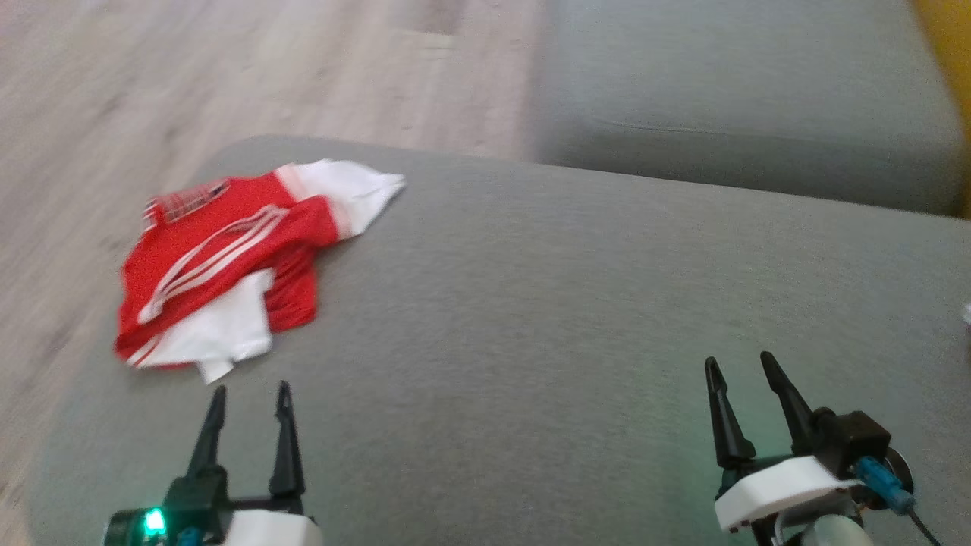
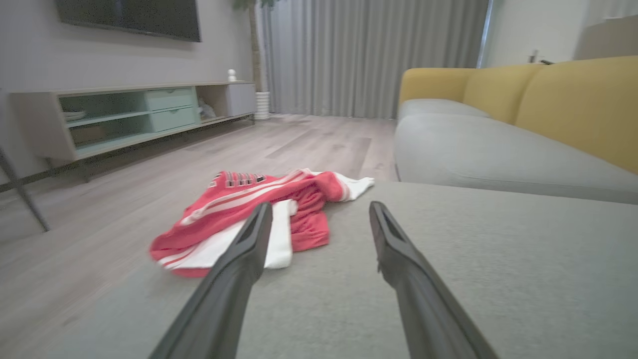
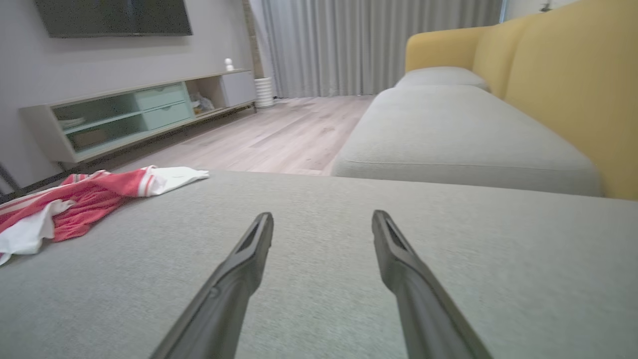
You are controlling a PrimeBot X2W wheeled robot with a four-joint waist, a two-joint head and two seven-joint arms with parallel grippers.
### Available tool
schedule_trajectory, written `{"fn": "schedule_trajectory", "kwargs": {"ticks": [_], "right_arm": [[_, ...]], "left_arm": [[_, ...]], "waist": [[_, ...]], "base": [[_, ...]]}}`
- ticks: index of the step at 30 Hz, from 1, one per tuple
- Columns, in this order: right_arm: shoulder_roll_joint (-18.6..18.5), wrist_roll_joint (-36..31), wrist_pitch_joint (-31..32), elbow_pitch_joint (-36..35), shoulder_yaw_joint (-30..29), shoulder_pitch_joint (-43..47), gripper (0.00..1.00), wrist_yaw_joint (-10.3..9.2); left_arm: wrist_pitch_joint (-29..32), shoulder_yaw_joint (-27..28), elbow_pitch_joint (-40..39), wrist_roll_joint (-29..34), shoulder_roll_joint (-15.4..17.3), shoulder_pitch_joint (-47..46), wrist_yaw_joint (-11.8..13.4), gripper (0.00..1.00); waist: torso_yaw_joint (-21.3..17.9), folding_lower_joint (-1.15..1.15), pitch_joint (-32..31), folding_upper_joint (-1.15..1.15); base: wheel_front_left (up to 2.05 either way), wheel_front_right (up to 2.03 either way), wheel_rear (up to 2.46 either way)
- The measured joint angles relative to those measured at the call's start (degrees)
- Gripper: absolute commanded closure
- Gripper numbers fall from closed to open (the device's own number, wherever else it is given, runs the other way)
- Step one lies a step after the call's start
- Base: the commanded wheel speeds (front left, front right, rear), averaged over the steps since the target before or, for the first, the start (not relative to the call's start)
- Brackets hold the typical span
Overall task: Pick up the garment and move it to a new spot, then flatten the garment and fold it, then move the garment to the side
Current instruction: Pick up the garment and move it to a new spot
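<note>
The garment (image 1: 227, 258) lies crumpled near the far left corner of the grey cushion (image 1: 569, 326): red cloth with white stripes and white sleeve parts. It shows in the left wrist view (image 2: 249, 214) just beyond the fingers, and at the left edge of the right wrist view (image 3: 75, 199). My left gripper (image 1: 250, 398) stands open just short of its near edge, holding nothing. Far to the right, my right gripper (image 1: 743, 364) hovers open over bare cushion, also holding nothing.
A second grey seat cushion (image 1: 743, 106) lies beyond, with yellow backrests (image 3: 563, 85) on the right. Wood floor (image 1: 152, 91) runs past the cushion's left and far edges. A low TV cabinet (image 2: 124, 114) stands against the left wall.
</note>
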Motion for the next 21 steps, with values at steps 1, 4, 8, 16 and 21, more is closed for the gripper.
{"fn": "schedule_trajectory", "kwargs": {"ticks": [1,4,8,16,21], "right_arm": [[0.01,0.01,0.0,-0.03,-0.03,0.0,0.0,0.0],[0.04,0.12,0.0,-0.1,-0.12,-0.03,0.0,0.0],[0.09,0.2,0.0,0.11,0.55,-0.45,0.0,0.0],[-0.37,-3.35,0.0,1.13,0.48,-5.31,0.0,0.0],[-5.15,-5.19,0.0,0.16,-1.23,-6.81,0.0,0.0]], "left_arm": [[-0.01,0.46,-0.1,0.0,-0.02,0.01,-0.01,0.0],[0.0,1.98,-0.32,-0.01,0.01,0.09,0.0,0.0],[-0.01,4.46,-1.19,-0.03,0.01,0.38,0.1,0.0],[-0.01,7.22,-3.48,-0.27,-0.09,-0.98,0.42,0.0],[-0.01,6.39,-0.75,0.69,-0.1,-11.15,-1.88,0.0]], "waist": [[1.39,0.0,0.08,0.0],[5.73,0.0,0.34,0.0],[11.26,0.0,0.93,0.0],[15.73,0.0,6.34,0.0],[16.45,0.01,11.6,0.0]], "base": [[0.0,0.0,0.0],[0.0,0.0,0.0],[0.0,0.0,0.0],[0.0,0.0,0.0],[0.0,0.0,0.0]]}}
